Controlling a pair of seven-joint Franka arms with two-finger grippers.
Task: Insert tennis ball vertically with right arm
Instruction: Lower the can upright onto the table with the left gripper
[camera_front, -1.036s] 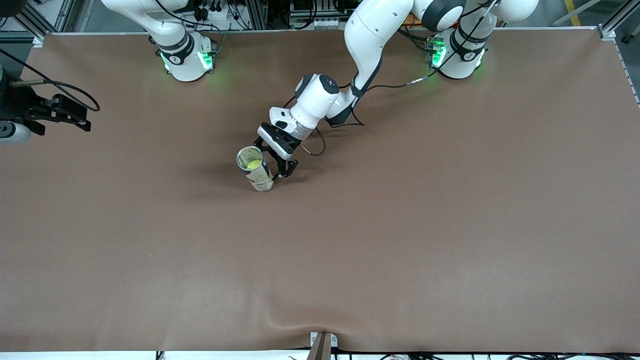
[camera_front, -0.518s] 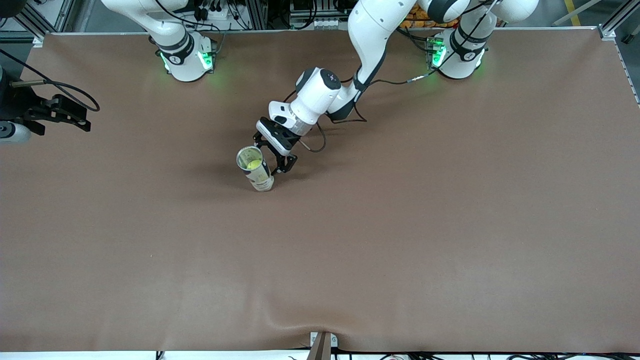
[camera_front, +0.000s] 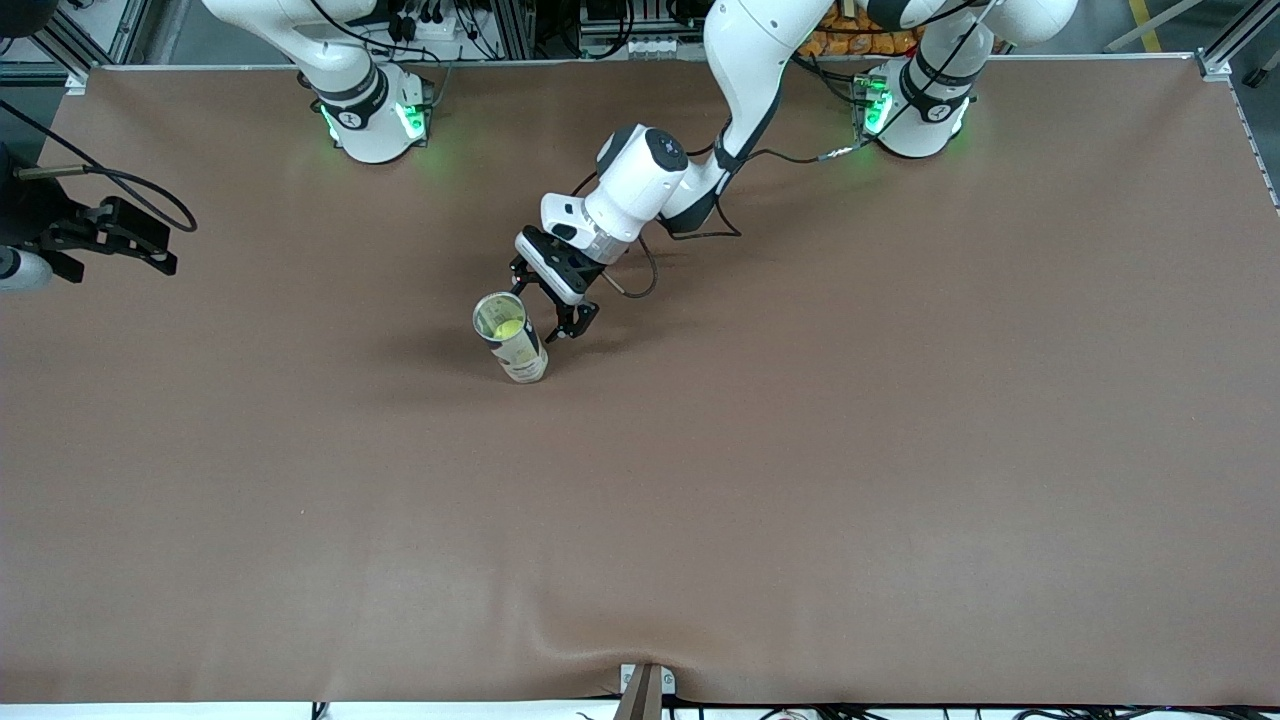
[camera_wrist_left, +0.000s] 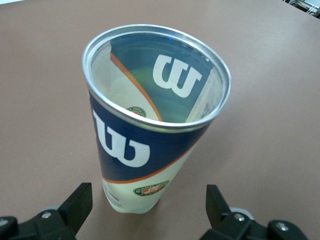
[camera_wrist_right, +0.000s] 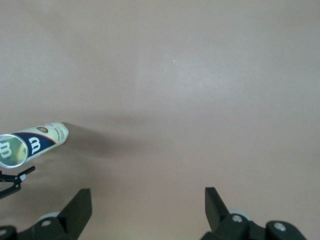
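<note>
A tennis ball (camera_front: 507, 327) sits in the upright can (camera_front: 511, 341) on the table (camera_front: 900, 450).

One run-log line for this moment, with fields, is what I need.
left claw: open, beside can | right claw: open, arm waits at table edge | tennis ball: inside upright can

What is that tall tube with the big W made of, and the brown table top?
The tall see-through tube with the navy W label looks like clear glossy plastic, its shiny silver rim probably metal. The brown table cover looks like soft matte fabric or leatherette; it wrinkles near its edge.
</note>
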